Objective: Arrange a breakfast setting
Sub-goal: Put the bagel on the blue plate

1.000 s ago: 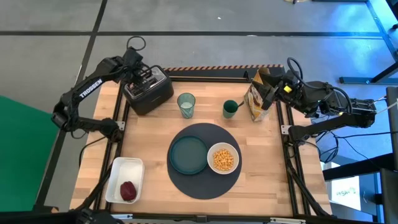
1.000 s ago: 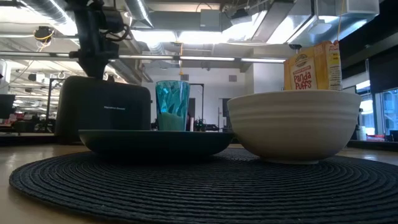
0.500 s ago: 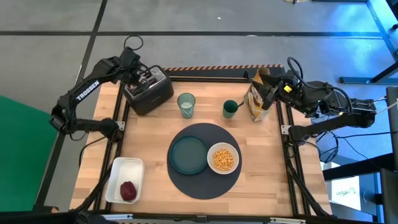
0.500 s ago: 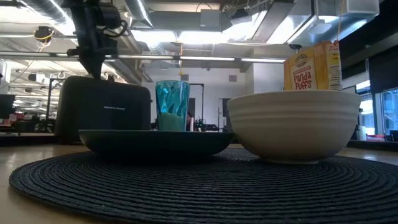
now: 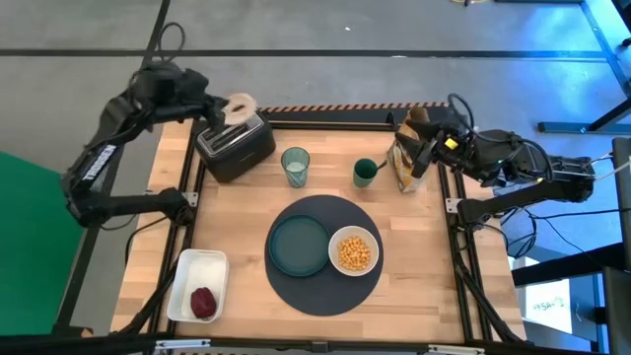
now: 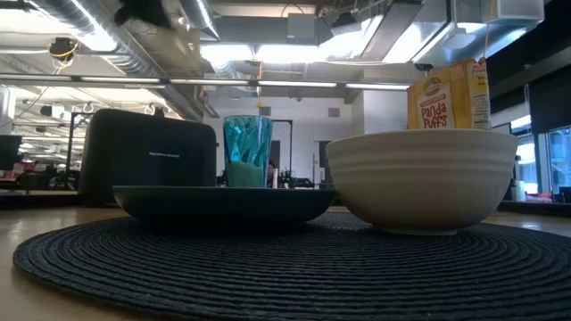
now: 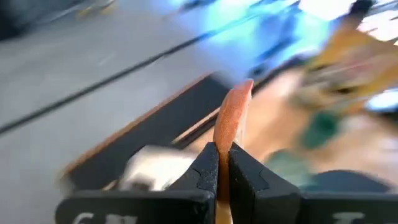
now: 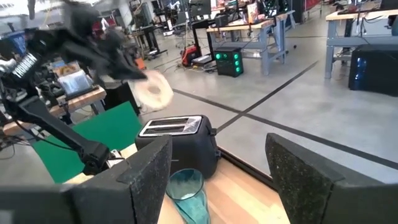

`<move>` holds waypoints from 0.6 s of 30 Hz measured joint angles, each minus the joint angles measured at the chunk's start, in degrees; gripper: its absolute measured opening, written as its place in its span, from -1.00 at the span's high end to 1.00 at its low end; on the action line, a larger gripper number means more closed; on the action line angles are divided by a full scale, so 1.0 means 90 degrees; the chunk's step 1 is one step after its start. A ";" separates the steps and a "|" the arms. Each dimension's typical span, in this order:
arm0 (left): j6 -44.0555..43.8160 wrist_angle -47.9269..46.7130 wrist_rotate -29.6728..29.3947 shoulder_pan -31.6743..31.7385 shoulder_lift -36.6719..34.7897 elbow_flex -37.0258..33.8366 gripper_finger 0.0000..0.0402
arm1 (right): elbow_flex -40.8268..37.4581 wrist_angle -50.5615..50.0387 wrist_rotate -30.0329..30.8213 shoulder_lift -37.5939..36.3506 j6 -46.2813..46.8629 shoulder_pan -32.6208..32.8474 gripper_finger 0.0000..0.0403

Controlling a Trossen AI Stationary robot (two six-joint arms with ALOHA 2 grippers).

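Both my arms are dark, jointed tubes, and my left arm [image 5: 99, 163] carries white lettering along its long link. Black cables loop off my right arm [image 5: 513, 168] near the wrist. My left tool [image 7: 222, 169] ends in two slim black fingers, while my right tool [image 8: 214, 177] has broad black pads [image 8: 144, 180] with a grainy, speckled face.

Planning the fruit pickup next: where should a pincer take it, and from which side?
Come straight down from above and pinch the fruit across its narrower width. It lies low in the tray, whose raised walls would likely block a sideways approach.
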 joint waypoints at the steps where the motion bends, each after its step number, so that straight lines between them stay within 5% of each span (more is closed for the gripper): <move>1: -0.0020 0.0139 0.0250 -0.0143 -0.0023 0.0101 0.96 | 0.0000 0.0024 -0.0002 0.0047 0.0000 0.0000 -0.24; 7: -0.0637 0.0619 0.0868 -0.1461 -0.0044 0.0179 0.97 | -0.0002 0.0167 -0.0543 0.0223 -0.0031 0.0000 -0.24; 18: -0.2527 0.1541 -0.0248 -0.4544 0.0888 -0.1117 0.97 | -0.0002 0.0488 -0.2198 0.0248 -0.0249 0.0000 -0.24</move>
